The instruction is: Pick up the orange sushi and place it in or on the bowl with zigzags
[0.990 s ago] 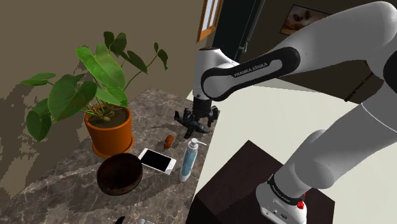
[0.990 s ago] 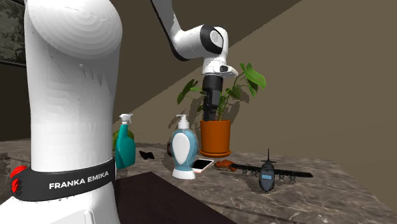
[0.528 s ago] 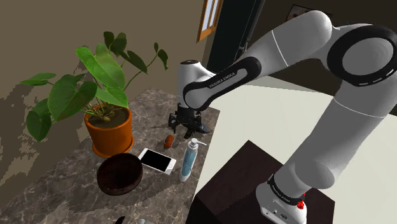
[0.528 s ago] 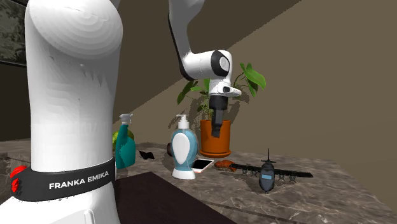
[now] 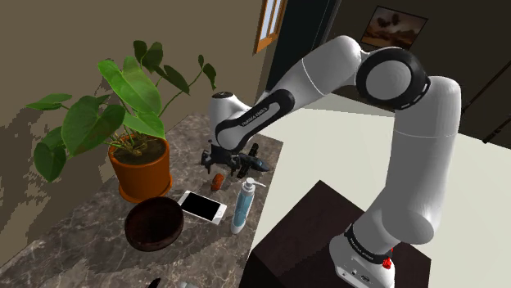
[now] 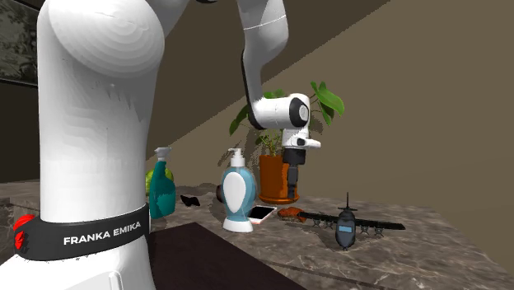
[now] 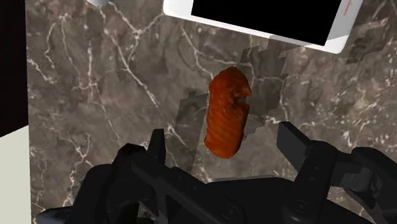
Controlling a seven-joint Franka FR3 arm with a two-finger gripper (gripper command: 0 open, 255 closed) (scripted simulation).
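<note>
**Dropped low over the sushi**

Since a second ago my arm has swung toward the shoulder view's left and sunk. My hand (image 5: 219,162) now hangs close above the orange sushi (image 5: 218,181) (it was higher up, over the toy aeroplane (image 5: 248,160), before). It is open and holds nothing. In the wrist view my two fingers (image 7: 157,145) stand well apart, with the sushi lying lengthwise between their tips, touched by neither. From the second exterior view there is a gap between my fingertips and the sushi.

The sushi rests on the dark marbled surface (image 5: 82,237), just beside a corner of the white-edged phone (image 5: 202,206), between the phone and the aeroplane. The dark brown bowl (image 5: 139,209) sits past the phone, near the orange plant pot (image 5: 141,170). I cannot make out any zigzags on the bowl.
</note>
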